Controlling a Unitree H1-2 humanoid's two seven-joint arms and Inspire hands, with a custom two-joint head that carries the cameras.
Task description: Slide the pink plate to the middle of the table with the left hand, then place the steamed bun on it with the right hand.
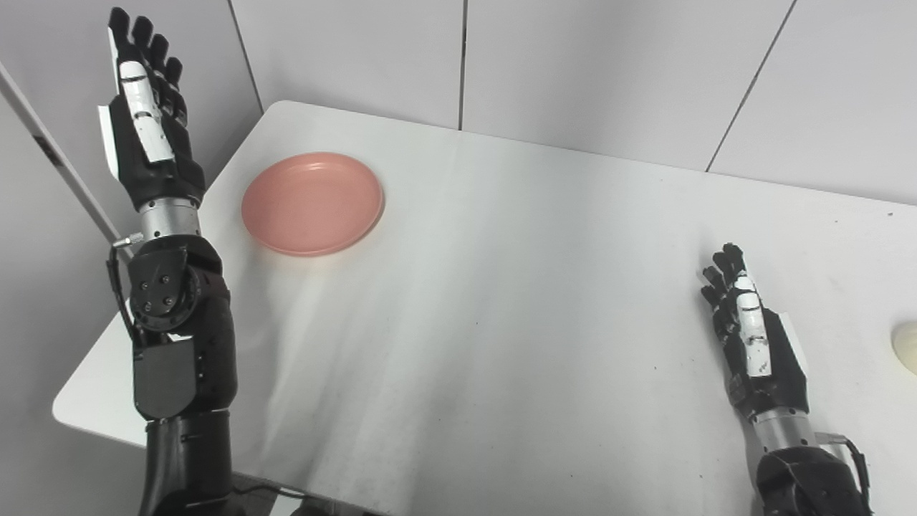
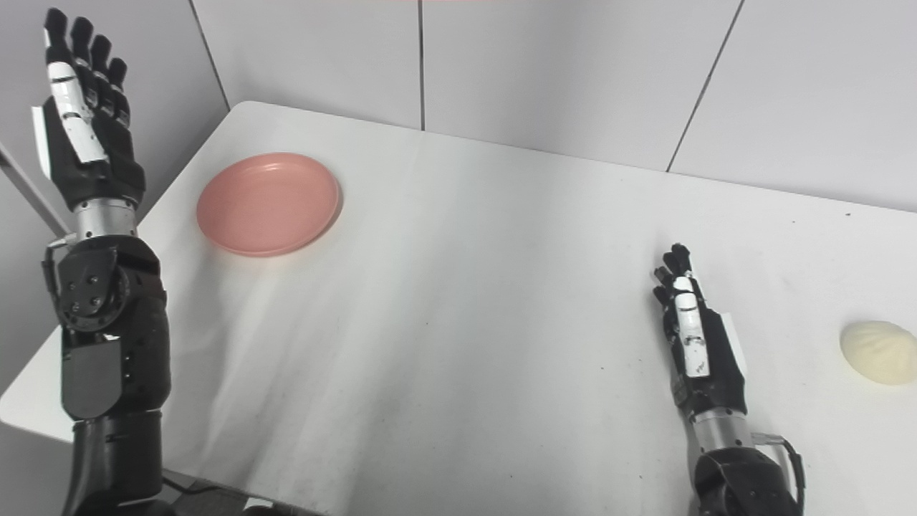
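Still at far-left — pink plate (image 1: 312, 203) not yet slid, left hand (image 1: 147, 122) nearest it.
Plate empty, round, shallow rim, no long axis, lying flat near the table (image 1: 501, 322) left edge, to the right of and below the raised left hand; fingers straight, apart, holding nothing. Steamed bun (image 2: 878, 351) pale, domed, at the table's right side — just right of the right hand (image 2: 695, 344), which looks flat, extended and empty.
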